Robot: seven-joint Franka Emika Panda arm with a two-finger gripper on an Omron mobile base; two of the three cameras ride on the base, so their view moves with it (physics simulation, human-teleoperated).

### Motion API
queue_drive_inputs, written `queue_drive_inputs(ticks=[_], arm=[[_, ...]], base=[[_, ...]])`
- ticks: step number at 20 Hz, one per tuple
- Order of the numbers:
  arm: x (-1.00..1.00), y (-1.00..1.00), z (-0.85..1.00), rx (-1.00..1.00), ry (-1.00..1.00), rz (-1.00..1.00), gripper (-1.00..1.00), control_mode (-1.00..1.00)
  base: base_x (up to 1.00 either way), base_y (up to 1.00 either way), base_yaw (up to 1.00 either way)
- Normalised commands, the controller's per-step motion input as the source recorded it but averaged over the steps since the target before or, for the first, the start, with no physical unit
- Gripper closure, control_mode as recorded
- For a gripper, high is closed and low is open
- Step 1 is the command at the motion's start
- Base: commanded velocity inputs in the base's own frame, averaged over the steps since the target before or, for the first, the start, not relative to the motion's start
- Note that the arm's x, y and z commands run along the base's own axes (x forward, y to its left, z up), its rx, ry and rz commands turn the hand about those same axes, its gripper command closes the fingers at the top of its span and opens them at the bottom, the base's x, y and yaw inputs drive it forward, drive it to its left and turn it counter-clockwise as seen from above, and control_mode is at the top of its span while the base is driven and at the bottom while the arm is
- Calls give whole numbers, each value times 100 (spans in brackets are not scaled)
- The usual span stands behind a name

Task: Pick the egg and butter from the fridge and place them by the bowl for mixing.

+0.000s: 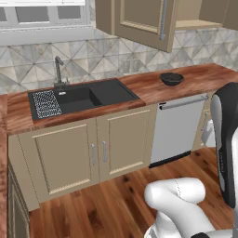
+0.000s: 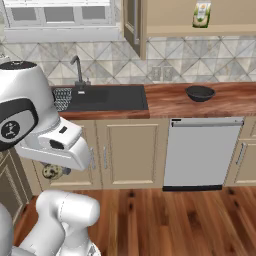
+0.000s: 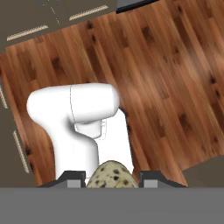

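Low over wooden floor: pincer pinching speckled egg; black bowl on bench well apart, up and rightward.

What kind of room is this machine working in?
A home kitchen, computer-rendered by the look of it. A black sink with a faucet is set into a wooden counter, with cabinets below and a dishwasher beside them.
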Motion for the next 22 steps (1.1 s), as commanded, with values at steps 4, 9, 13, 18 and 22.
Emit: queue_drive_inputs(ticks=[4, 9, 13, 18, 22], arm=[[0, 0, 0, 0, 0, 0, 100, 100], [0, 0, 0, 0, 0, 0, 100, 100], [0, 0, 0, 0, 0, 0, 100, 100], [0, 0, 0, 0, 0, 0, 100, 100], [0, 0, 0, 0, 0, 0, 100, 100]], base=[[58, -97, 6], [31, -100, 9], [35, -100, 13], [92, -97, 29], [94, -82, 32]])
